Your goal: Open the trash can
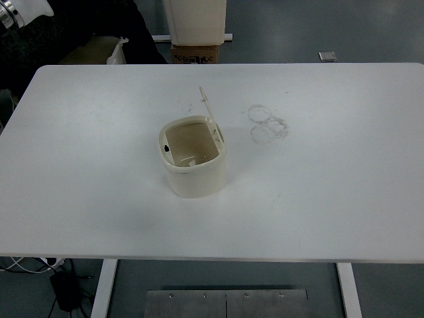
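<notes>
A small cream trash can point(194, 173) stands near the middle of the white table point(331, 185). Its lid point(210, 112) is swung up and stands nearly upright at the can's far right side, so the inside shows. A small scrap lies at the bottom of the can. Part of one robot hand is in the picture, at the top left corner.
Faint ring marks point(268, 123) stain the table to the right of the can. Beyond the far edge stand a cardboard box point(196, 53) and a pale bin point(195, 20). A dark shape point(79, 33) fills the top left corner.
</notes>
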